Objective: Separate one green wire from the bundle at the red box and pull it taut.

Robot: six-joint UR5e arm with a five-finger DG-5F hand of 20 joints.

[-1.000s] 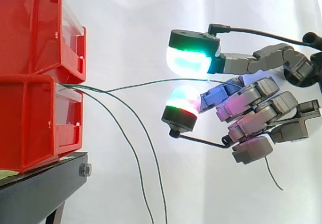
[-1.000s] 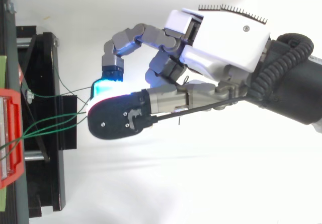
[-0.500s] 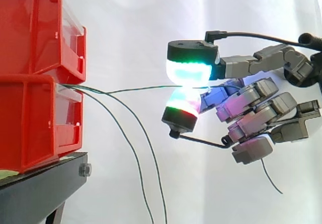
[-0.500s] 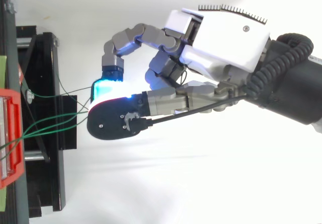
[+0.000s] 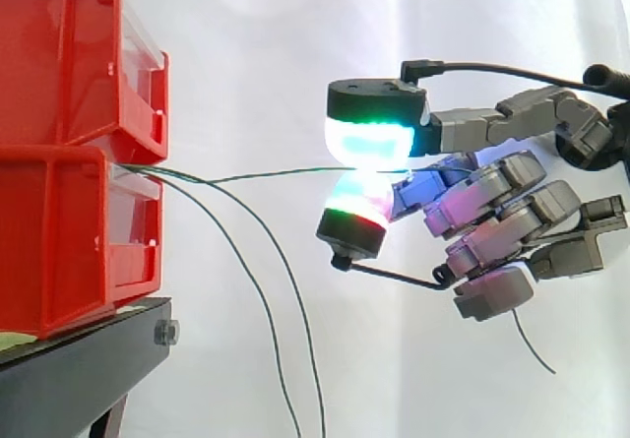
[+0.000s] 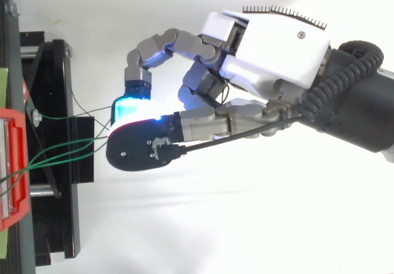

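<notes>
Two red boxes (image 5: 69,231) are stacked at the left. A bundle of green wires (image 5: 148,171) comes out between them. One green wire (image 5: 266,173) runs nearly level and straight from the boxes to my hand (image 5: 492,212). There the glowing fingertips (image 5: 369,128) pinch it between an upper and a lower pad. Its loose end (image 5: 532,344) hangs below the hand. The other two wires droop toward the floor. From above, the hand (image 6: 271,46) reaches in from the right, and the wires (image 6: 61,151) fan out from the red box (image 6: 15,163).
The black stand (image 5: 89,369) carries the boxes, and its frame (image 6: 55,163) lies under the wires in the top view. A white curtain hangs behind everything. Open space lies between the boxes and the hand.
The upper pad has come down onto the lower pad, closing on the green wire, which now runs straighter. Over the last half second nothing has moved.
</notes>
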